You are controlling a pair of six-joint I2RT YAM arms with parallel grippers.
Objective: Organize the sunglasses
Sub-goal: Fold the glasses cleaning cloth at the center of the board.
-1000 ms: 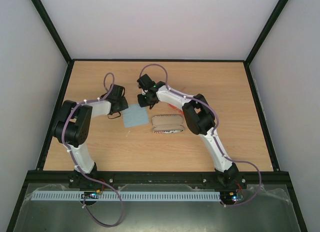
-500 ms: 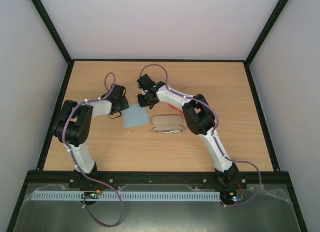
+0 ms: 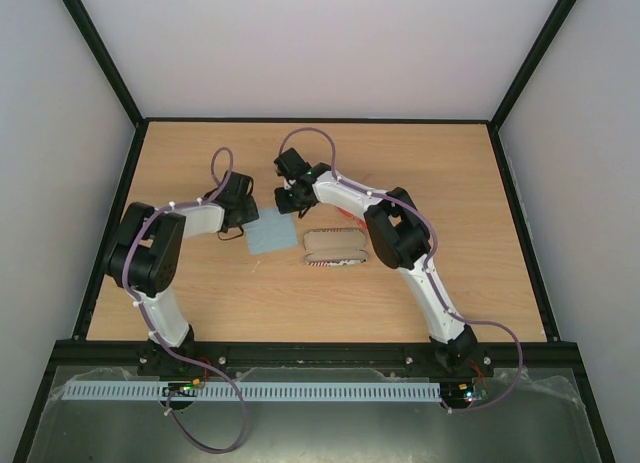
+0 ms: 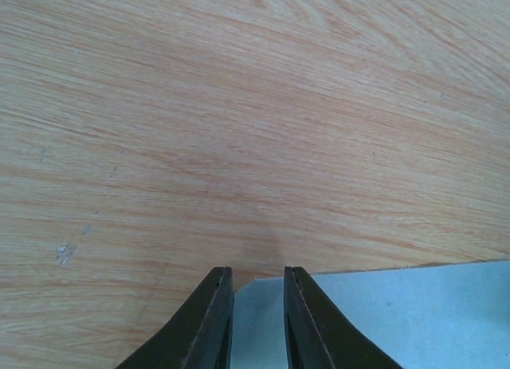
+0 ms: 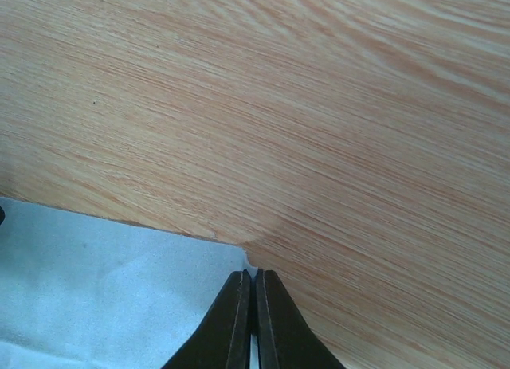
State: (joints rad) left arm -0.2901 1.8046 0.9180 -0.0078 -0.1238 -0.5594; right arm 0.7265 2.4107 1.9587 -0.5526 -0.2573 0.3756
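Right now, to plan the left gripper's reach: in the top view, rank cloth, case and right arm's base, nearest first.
From the left gripper:
1. cloth, at its tip.
2. case, right of the cloth.
3. right arm's base, near edge, far right.

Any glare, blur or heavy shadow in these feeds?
Top external: even light, no glare, soft shadows on the table. Left wrist: grain sharp, left gripper dark, blue cloth edge crisp. Right wrist: sharp, faint shadow ahead of the right gripper.

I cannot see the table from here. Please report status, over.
Left gripper jaws slightly apart over cloth corner. Right gripper jaws shut on another corner. Sunglasses untouched, half hidden by right arm, beside case.
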